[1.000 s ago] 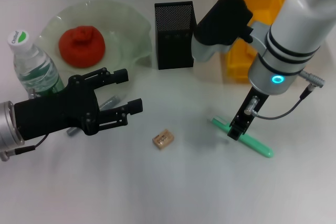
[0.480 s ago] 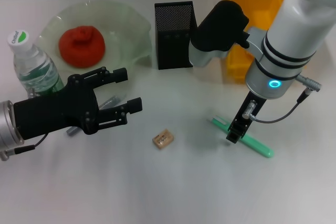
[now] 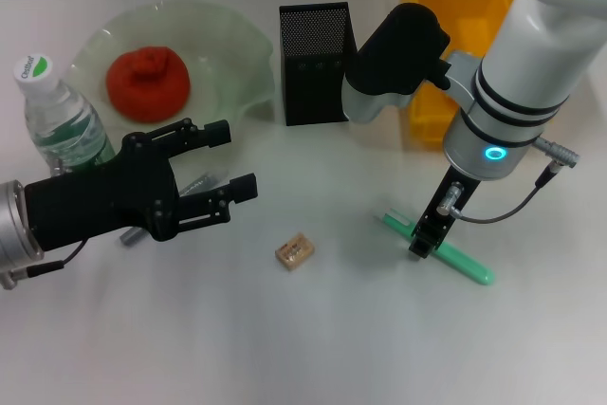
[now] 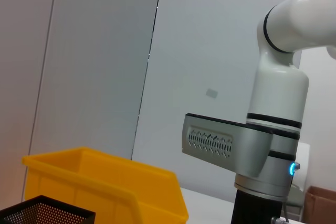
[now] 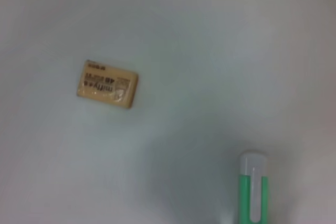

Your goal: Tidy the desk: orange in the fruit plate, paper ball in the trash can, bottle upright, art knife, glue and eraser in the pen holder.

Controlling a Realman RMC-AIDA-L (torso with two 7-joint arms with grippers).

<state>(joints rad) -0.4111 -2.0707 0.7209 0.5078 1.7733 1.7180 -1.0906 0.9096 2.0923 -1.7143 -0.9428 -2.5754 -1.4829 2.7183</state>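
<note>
Head view: right gripper (image 3: 424,240) closing around the green art knife (image 3: 439,248), bare desk (image 3: 360,348) around eraser (image 3: 294,251); left gripper (image 3: 232,163) spread.

Much of the desk's far side and the glue stick sit half out of sight.
The trash can (image 3: 446,7) runs off the top edge behind the right arm; the art knife (image 3: 453,255) is crossed by the right gripper (image 3: 424,237), whose finger spread can't be made out; a grey stick (image 3: 194,183) is mostly hidden under the left gripper (image 3: 228,160); the bottle (image 3: 59,120) loses its base behind that arm.
</note>
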